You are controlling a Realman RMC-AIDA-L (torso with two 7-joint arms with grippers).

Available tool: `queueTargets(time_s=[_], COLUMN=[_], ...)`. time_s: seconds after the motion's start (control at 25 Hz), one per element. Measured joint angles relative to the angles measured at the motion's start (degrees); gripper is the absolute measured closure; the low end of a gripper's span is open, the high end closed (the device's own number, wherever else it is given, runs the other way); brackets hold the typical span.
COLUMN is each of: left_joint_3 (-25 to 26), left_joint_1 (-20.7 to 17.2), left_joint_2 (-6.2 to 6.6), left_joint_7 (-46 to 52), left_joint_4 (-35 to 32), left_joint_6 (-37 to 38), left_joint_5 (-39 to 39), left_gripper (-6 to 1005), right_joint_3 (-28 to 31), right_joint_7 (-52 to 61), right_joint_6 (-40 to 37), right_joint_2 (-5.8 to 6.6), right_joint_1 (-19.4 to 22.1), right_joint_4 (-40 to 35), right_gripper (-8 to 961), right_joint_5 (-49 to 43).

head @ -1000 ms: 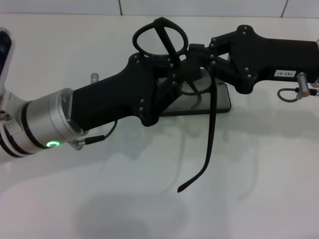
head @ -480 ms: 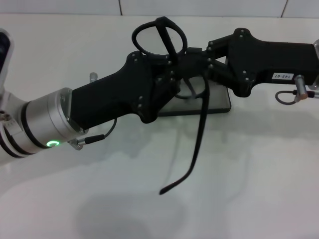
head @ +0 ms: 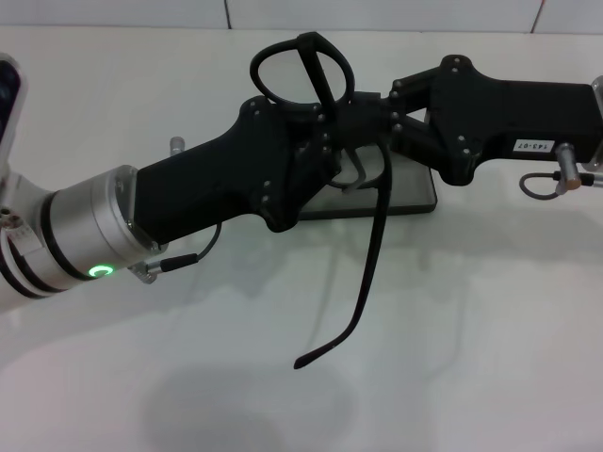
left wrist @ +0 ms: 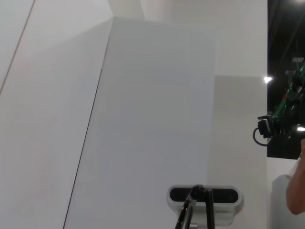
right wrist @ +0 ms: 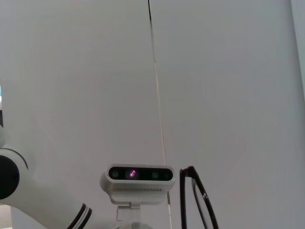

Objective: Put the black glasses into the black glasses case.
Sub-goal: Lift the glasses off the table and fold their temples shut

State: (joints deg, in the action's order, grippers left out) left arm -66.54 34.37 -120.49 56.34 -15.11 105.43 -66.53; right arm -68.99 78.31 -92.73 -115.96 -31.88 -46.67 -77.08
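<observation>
Up above the white table (head: 471, 358), the black glasses (head: 311, 80) hang in the air between the two grippers, one oval lens standing above the left arm and one long temple arm dangling down toward the table. The left gripper (head: 325, 141) reaches in from the left and is clamped on the frame near the lens. The right gripper (head: 382, 108) comes in from the right and meets the frame at its middle; it is closed on it. Beneath them, the black glasses case (head: 415, 193) lies on the table, mostly hidden by both arms.
</observation>
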Motion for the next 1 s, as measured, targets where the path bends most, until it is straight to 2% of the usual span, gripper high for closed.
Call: queueTargets(time_s=[1.0], left_joint_3=[-1.5], left_joint_1=[-0.8], left_joint_2=[0.27], left_joint_7=[-1.1], left_joint_4=[0.0], left_joint_6=[2.4], left_joint_5=[-0.1], left_gripper=[969], right_joint_3=[2.3], right_joint_7=[-0.7], right_joint_6=[0.0], right_joint_2=[0.15], right_joint_1=[1.5], right_joint_4=[-0.1], right_gripper=[926], right_joint_5=[0.7])
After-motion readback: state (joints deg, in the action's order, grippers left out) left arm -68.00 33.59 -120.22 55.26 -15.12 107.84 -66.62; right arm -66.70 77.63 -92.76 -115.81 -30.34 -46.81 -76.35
